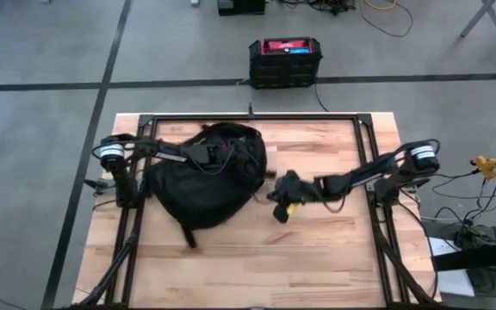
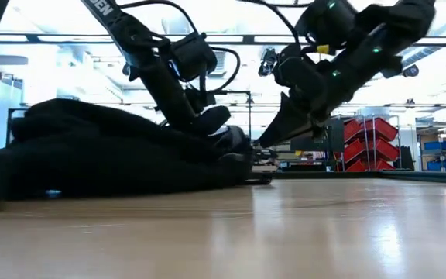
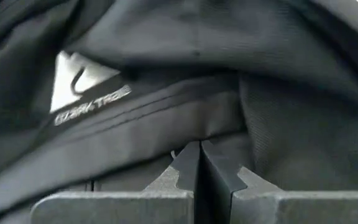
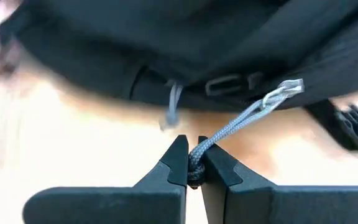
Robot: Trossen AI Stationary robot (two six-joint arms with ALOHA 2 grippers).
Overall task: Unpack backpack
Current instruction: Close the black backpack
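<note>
Backpack (image 1: pixel 203 182) lies flat on the left half of my table (image 1: pixel 317 258). My right gripper (image 4: pixel 193 163), just beside its right edge, has pinched the knotted end of a grey zipper cord (image 4: pixel 235 127), drawn taut. Left gripper (image 3: pixel 199 163) presses into the fabric near the white logo (image 3: pixel 79 84), fingers closed together.

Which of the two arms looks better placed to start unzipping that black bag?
Probably the right. Its pincer is shut on the grey zipper cord of the backpack, beside the bag. The left pincer is shut, pressed against the fabric on top, seemingly holding it steady.
</note>
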